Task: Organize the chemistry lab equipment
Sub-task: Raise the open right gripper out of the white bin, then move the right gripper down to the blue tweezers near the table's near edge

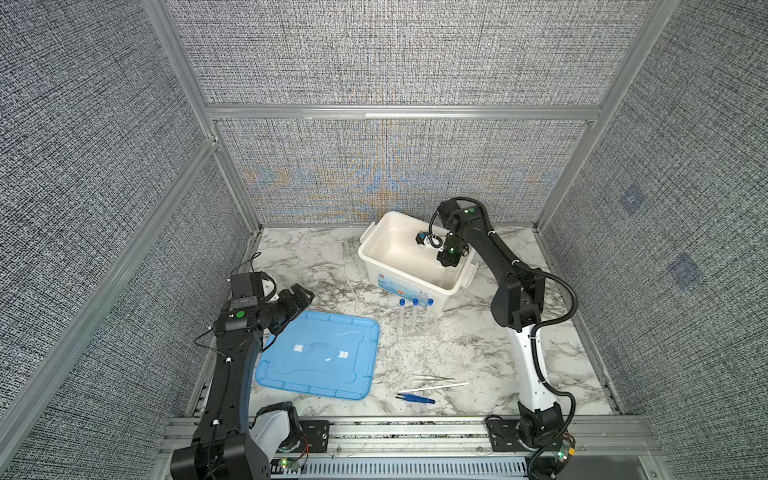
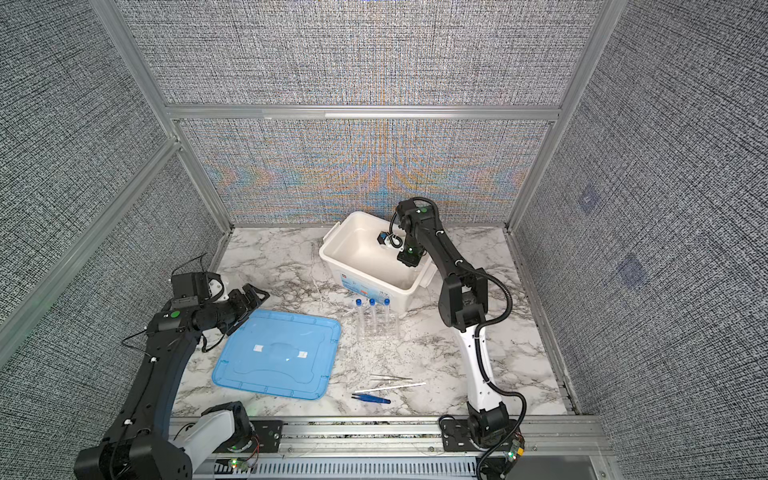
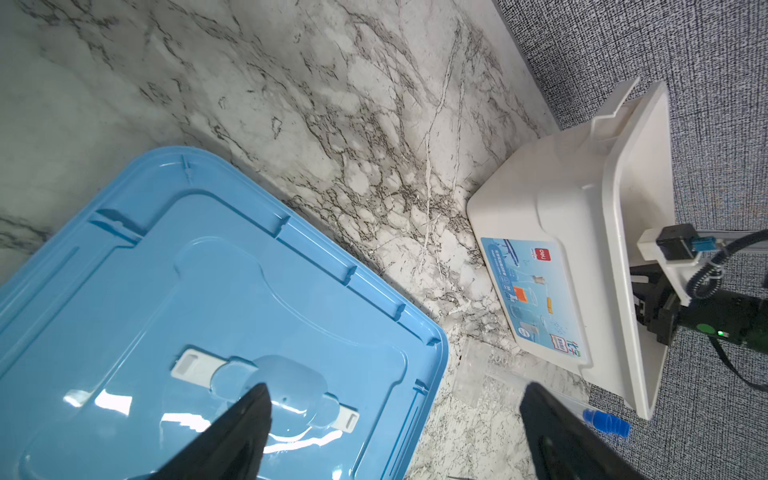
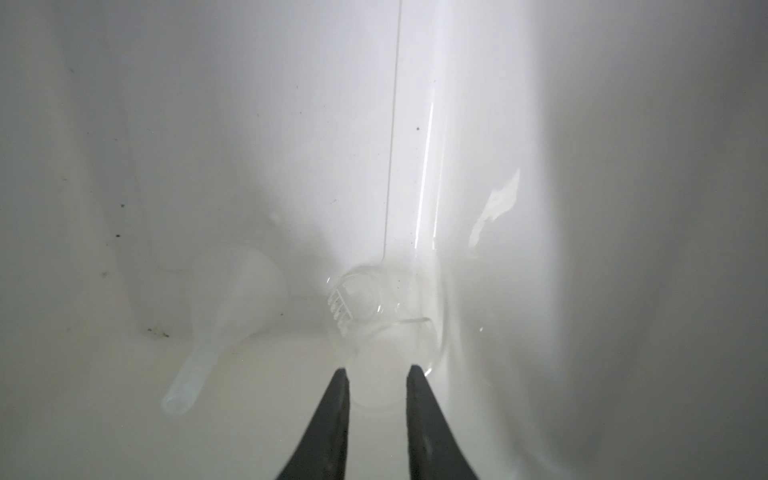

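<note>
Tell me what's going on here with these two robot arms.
The right gripper is down inside the white tub, jaws slightly parted, with a small clear glass vessel at its tips and a frosted funnel lying beside it. The left gripper hangs wide open and empty by the blue lid. Three blue-capped tubes stand in the clear rack in front of the tub. The silver tweezers, white stick and blue tweezers lie on the table, not yet packed.

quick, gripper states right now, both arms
left gripper: open, holding nothing.
right gripper: fingers slightly apart at a clear glass piece in the white tub; grip cannot be told.
</note>
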`<state>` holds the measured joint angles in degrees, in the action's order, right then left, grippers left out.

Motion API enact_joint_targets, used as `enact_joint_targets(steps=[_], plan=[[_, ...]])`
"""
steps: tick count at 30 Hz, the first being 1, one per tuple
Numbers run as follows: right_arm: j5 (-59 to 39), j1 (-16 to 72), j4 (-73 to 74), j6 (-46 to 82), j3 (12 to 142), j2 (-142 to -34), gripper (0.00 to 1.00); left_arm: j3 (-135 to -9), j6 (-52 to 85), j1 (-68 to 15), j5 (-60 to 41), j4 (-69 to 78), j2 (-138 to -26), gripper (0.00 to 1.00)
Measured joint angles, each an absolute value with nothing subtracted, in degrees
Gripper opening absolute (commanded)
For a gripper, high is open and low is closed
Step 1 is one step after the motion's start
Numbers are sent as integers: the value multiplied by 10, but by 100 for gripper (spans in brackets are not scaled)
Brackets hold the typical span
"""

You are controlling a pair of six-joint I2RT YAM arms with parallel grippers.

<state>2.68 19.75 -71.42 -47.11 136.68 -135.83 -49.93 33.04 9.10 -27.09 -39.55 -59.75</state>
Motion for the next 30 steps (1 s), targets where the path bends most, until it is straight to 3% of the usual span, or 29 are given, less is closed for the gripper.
enact_joint_targets(steps=[12,19,30], plan=[[36,215,-671,-435,1334,-1233,29,-482,335,88,-285,-372,-571,94],[-15,236,-618,-404,1267,-1117,29,-470,344,84,-285,-354,-564,94],[-125,314,-338,-374,917,-808,35,-460,364,80,-270,-309,-580,93]])
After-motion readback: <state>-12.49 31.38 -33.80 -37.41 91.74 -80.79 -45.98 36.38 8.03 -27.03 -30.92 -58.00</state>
